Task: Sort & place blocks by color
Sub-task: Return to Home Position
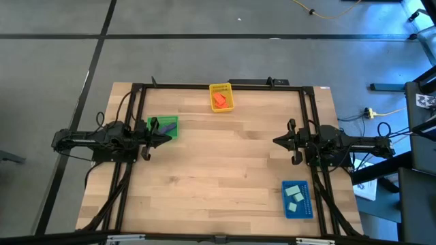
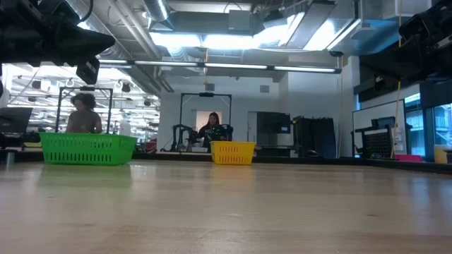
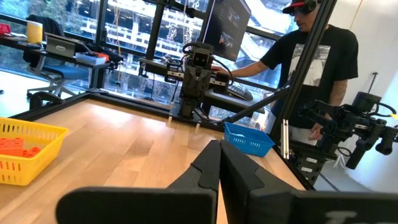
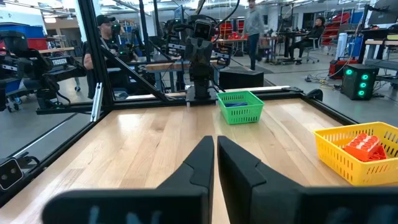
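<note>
Left claw: the left claw (image 3: 219,152) has its fingers pressed together and holds nothing. From above, it hangs by the edge of the green perforated plastic tray (image 1: 154,123).
Right claw: the right claw (image 4: 214,146) is likewise pressed together and empty. It is over the right side of the pale wooden worktop (image 1: 225,170), well apart from every tray.
Blocks: the orange-red toy bricks (image 1: 219,100) lie in the yellow perforated tray (image 1: 221,88). The purple bricks (image 1: 167,127) lie in the green tray. The pale mint bricks (image 1: 294,194) lie in the blue perforated tray (image 1: 307,207) beside the right arm's base. No brick shows loose on the worktop.
Stage: sorting looks finished, and only parking the arms seems left.
Main risk: the left claw is close to the green tray. A low or sideways pull-back could nudge this light tray and spill the purple bricks.
Second risk: the blue tray sits close to the right arm's base. A dropped elbow or trailing cable there could shove it.
Lesser risk: the claws face each other but are well apart, so a clash seems unlikely.
</note>
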`<state>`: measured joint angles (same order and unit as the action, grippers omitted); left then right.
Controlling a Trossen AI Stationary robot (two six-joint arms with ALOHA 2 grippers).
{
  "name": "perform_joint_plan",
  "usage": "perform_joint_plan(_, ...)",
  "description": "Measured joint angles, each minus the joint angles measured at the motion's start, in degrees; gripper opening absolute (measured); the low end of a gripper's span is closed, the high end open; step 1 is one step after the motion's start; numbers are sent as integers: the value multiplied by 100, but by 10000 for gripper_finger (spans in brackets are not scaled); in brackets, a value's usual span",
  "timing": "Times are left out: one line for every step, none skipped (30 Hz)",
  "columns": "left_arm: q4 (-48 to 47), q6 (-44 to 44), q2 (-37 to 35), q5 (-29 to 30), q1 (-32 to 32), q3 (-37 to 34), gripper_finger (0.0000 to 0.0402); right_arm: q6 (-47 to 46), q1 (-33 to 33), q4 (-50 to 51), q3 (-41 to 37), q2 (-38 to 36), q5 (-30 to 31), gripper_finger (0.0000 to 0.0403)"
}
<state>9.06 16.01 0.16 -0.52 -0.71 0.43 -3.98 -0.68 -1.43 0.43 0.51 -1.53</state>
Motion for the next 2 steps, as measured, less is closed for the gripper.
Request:
perform_joint_plan(-2,0,-2,0,-1,0,0,1,1,0,0,0,-1,25)
perform_joint_plan(0,0,-2,-2,0,0,0,-1,1,0,0,0,1,25)
